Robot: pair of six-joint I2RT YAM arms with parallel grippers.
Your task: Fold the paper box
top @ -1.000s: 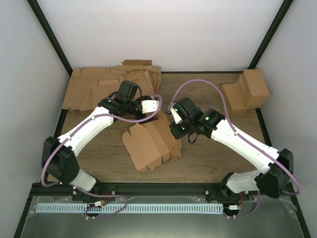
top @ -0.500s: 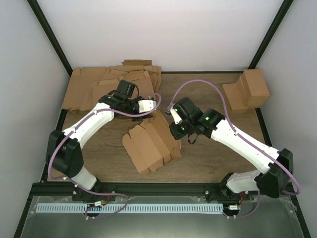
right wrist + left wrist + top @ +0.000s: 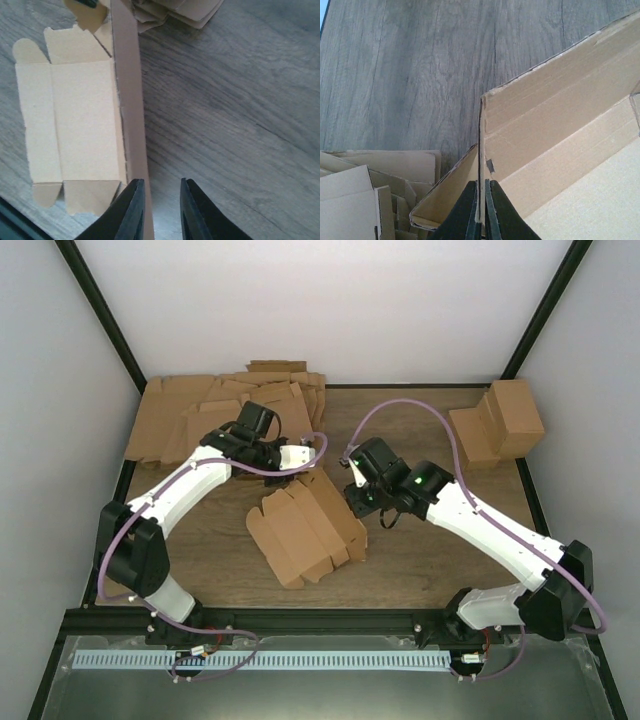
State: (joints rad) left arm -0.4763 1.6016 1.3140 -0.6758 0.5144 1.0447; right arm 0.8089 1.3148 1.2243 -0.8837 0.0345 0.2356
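the paper box (image 3: pixel 305 530) is held up, mostly unfolded, above the middle of the table (image 3: pixel 430 560), between the two arms, with one long panel tilted up. the left gripper (image 3: pixel 481 192) is pinched tight on that raised panel's thin edge at its far corner, while the right gripper (image 3: pixel 161 190) sits at the panel's other end, jaws slightly apart with the panel's edge still between them. the card looks light, thin and springy, hinging at its creases, so i judge a panel edge near a crease the safest hold, not the small end flaps.

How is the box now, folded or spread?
Mostly spread: the box is held up off the table, one edge panel raised, pinched in the left gripper.
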